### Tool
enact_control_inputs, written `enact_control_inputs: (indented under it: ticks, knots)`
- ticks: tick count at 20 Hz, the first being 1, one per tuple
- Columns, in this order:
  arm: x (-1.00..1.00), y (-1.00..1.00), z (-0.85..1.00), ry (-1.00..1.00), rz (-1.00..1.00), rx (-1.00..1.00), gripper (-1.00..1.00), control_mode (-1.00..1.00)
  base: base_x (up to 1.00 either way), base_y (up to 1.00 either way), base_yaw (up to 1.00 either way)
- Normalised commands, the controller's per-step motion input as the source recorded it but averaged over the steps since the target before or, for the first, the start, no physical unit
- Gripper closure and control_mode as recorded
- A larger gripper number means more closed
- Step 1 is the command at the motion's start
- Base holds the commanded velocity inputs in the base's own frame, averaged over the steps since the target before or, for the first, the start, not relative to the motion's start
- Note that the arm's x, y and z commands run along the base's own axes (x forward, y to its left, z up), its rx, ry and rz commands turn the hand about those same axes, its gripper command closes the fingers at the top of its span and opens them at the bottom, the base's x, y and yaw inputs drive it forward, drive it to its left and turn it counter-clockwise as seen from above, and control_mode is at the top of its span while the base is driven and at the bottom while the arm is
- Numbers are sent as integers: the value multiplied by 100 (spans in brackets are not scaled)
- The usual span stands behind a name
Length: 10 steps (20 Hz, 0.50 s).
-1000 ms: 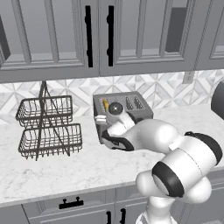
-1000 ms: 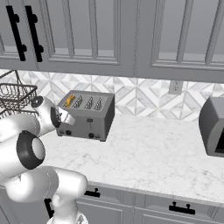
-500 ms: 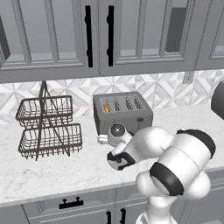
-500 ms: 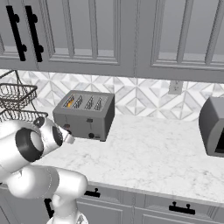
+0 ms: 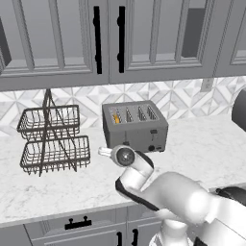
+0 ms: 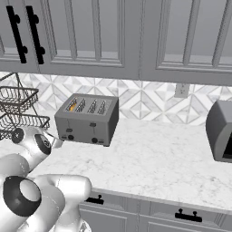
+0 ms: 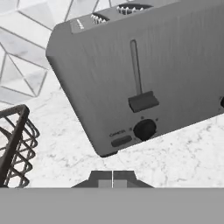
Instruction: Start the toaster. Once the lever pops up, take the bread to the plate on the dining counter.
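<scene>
Toaster (image 7: 144,70): on worktop (image 5: 202,144), lever (image 7: 143,101) low in its slot | Bread (image 5: 116,116): in toaster's leftmost slot | End effector (image 7: 113,179): fingers pressed together, empty, before toaster front | Risk: reaching in before pop-up; shut fingers could then jam against toaster top.

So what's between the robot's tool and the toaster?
Nothing but bare marble counter. In the hand view the shut tool points at the toaster front, near its lever, without touching it.
</scene>
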Motion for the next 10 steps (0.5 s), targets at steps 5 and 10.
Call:
enact_control_inputs:
  ticks: [5,10]
  knots:
    - [-18,0,100,-9,0,11,100,-100,0,0,0]
    - [0,-3,100,3,0,3,100,-100,0,0,0]
